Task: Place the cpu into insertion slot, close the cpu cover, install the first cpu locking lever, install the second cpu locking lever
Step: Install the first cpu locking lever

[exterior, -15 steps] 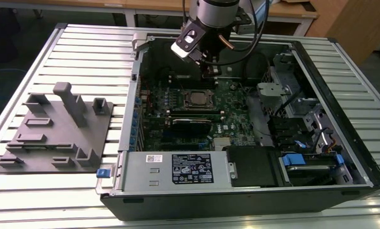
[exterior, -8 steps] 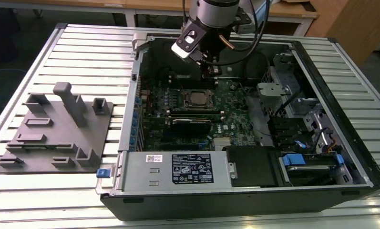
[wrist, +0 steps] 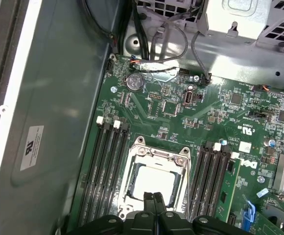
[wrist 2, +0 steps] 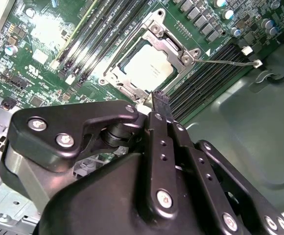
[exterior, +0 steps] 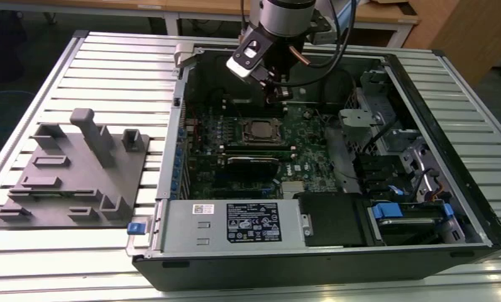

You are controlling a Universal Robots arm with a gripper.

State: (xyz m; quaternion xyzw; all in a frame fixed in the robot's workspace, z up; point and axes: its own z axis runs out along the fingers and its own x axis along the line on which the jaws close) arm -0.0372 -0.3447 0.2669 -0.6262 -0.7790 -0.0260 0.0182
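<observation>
Our pincer hangs clenched and empty just above the cpu. We see the cpu seated in its socket on the green motherboard. The cpu cover lies flat around it, inside the open computer case on the counter.

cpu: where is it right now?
In the first wrist view the cpu sits in its motherboard socket, framed by the cpu cover, between two banks of memory slots; in the exterior view it is mid-case, close by the claw.
</observation>
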